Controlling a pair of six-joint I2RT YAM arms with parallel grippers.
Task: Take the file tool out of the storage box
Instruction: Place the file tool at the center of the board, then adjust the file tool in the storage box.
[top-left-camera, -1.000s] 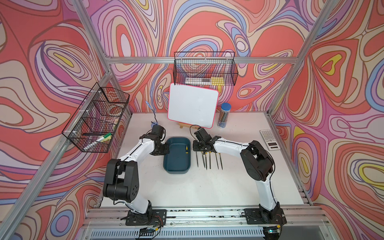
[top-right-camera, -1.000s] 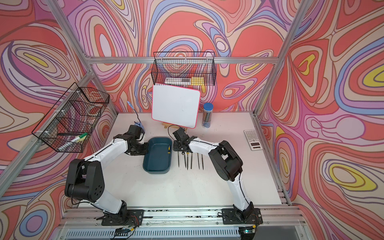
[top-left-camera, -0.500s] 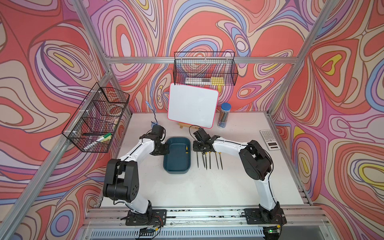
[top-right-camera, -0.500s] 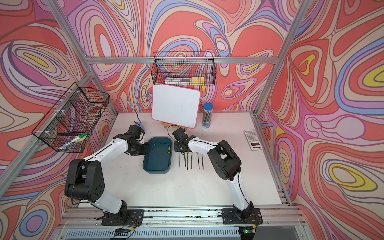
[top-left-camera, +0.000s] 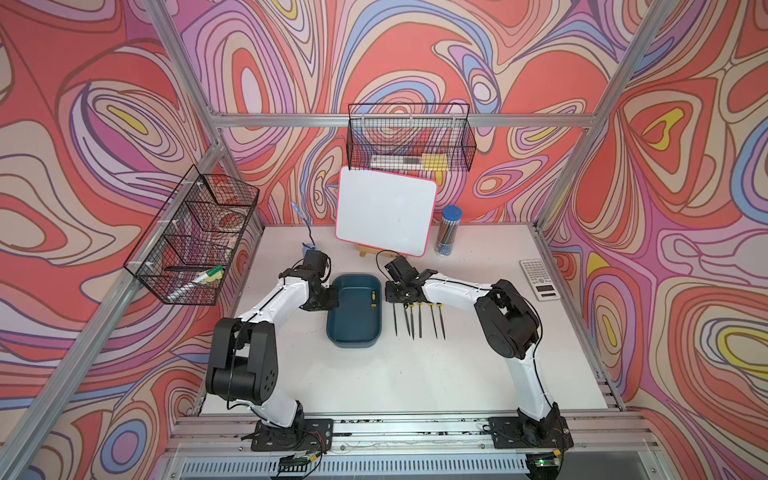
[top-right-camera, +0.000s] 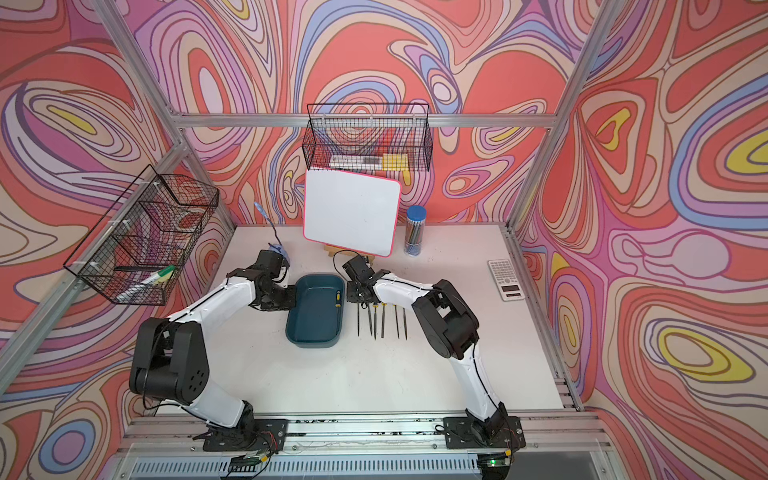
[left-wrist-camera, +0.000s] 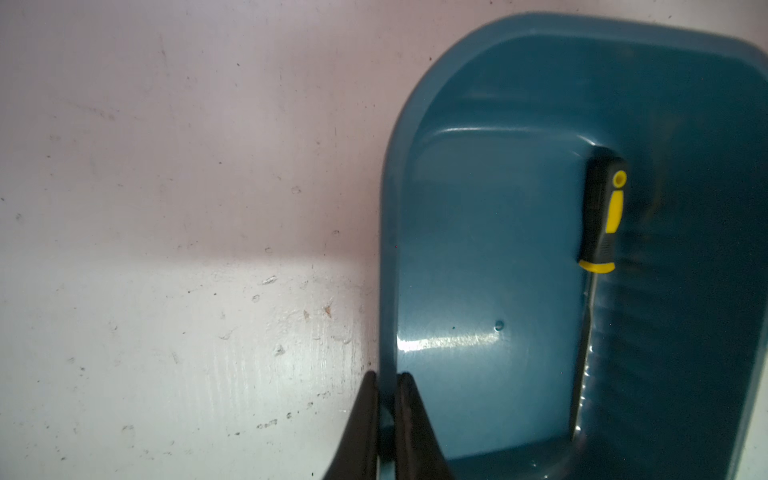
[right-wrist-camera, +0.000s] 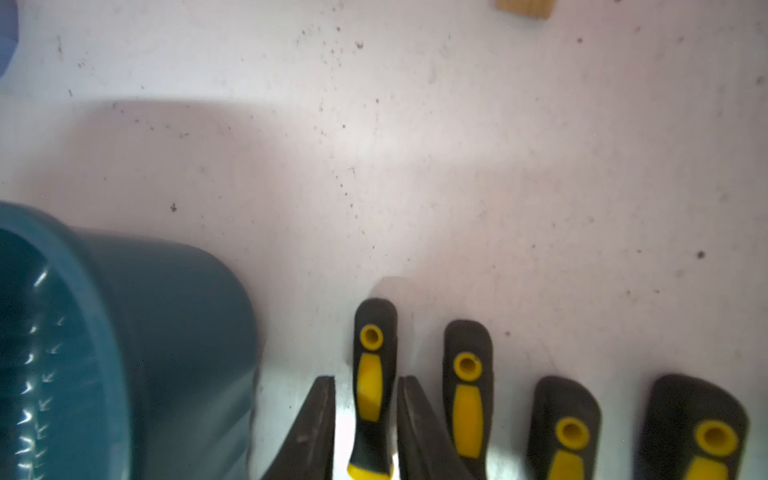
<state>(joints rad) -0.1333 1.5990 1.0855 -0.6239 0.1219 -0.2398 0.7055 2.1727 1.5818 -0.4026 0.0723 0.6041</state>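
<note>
**Beside the storage box (top-left-camera: 351, 320) (top-right-camera: 311, 320): clamped on one side, straddled on the other**

Held that box by its left long wall, left gripper (left-wrist-camera: 386, 376) (top-left-camera: 327, 298) closed tight on the rim, both fingers nipping the plastic. Spotted the file tool (left-wrist-camera: 598, 245) (top-left-camera: 373, 299) inside the box, flat along the opposite long wall, black-and-yellow handle toward the back of the table (top-left-camera: 374, 382). Hung the right gripper (right-wrist-camera: 365, 378) (top-left-camera: 395, 300) low just beside the box's right side, jaws parted, one finger on each side of a file handle (right-wrist-camera: 372, 399) lying on the table, a thin gap showing, nothing squeezed. Counted that file as the box-side end of a row of files (top-left-camera: 419, 322), side by side, handles back, tips toward the robot's bases. Showed bare table between box and row.
</note>
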